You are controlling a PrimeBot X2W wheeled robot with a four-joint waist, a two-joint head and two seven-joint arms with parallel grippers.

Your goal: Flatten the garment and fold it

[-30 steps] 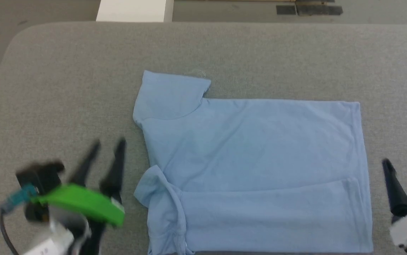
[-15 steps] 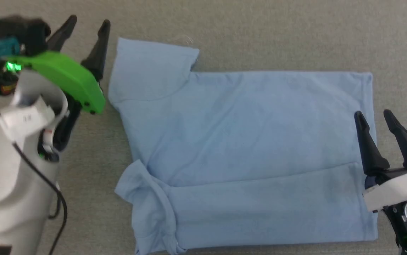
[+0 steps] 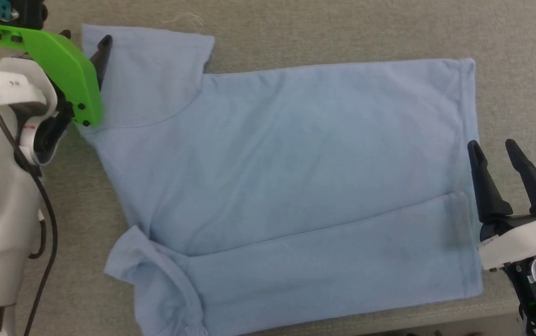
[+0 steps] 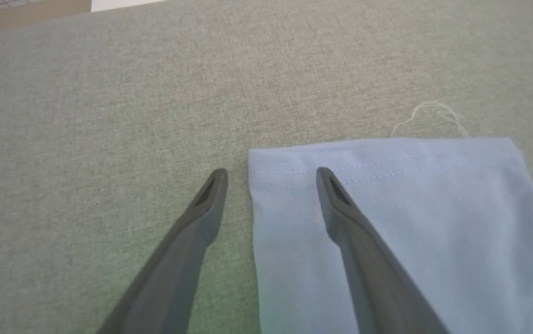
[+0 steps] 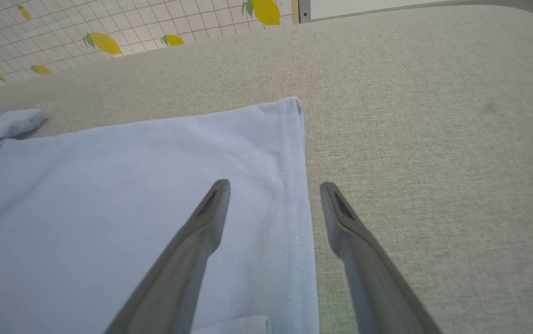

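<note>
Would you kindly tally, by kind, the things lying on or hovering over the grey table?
Light blue T-shirt: 1
Grippers, both open: 2 (left gripper, right gripper)
Loose white thread: 1
Total: 4

Now left gripper (image 4: 271,170) astride garment (image 4: 410,218) sleeve.

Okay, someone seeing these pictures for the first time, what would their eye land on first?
The large light blue short-sleeved T-shirt spread flat across the grey fabric-covered table, its near side folded over. Next, the bright green plastic bracket on the left arm, whose open left end effector straddles the far sleeve's edge; the open right end effector straddles the bottom hem.
</note>
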